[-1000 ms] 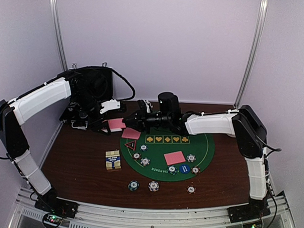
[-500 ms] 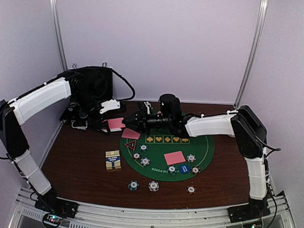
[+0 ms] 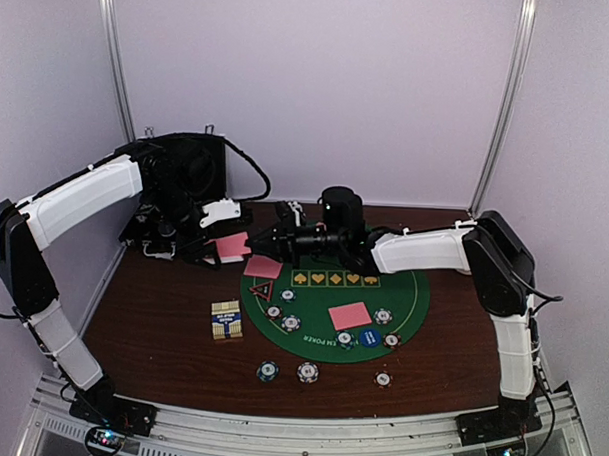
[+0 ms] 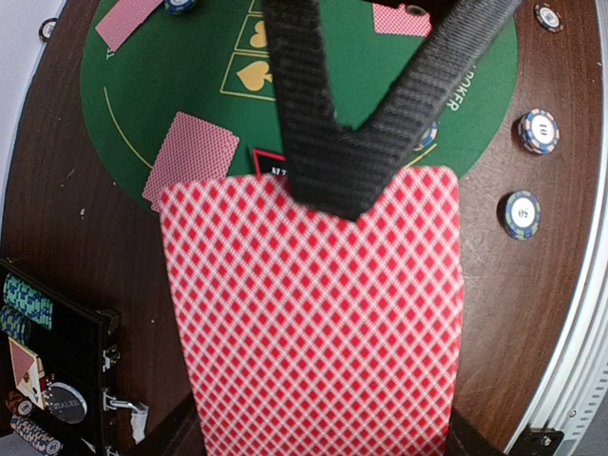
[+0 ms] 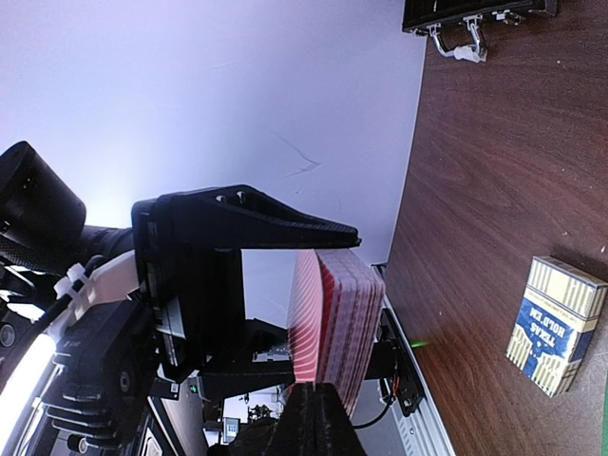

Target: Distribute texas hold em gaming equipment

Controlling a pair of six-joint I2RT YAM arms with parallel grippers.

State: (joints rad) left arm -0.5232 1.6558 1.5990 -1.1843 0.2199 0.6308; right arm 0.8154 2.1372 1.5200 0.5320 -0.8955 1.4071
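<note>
My left gripper is clamped on a deck of pink-backed playing cards, holding it upright above the wood table, just left of the green mat. My right gripper is closed tight, with its fingertips on the deck's far edge. I cannot tell whether a single card sits between them.

The mat's near rim reads "EM POKER", and a row of yellow suit boxes runs across its middle. On it lie two loose cards, the black-red triangle marker, a blue disc and several poker chips. Left of the mat lies a card box printed "TEXAS HOLD EM". The black case stands at the far left.
</note>
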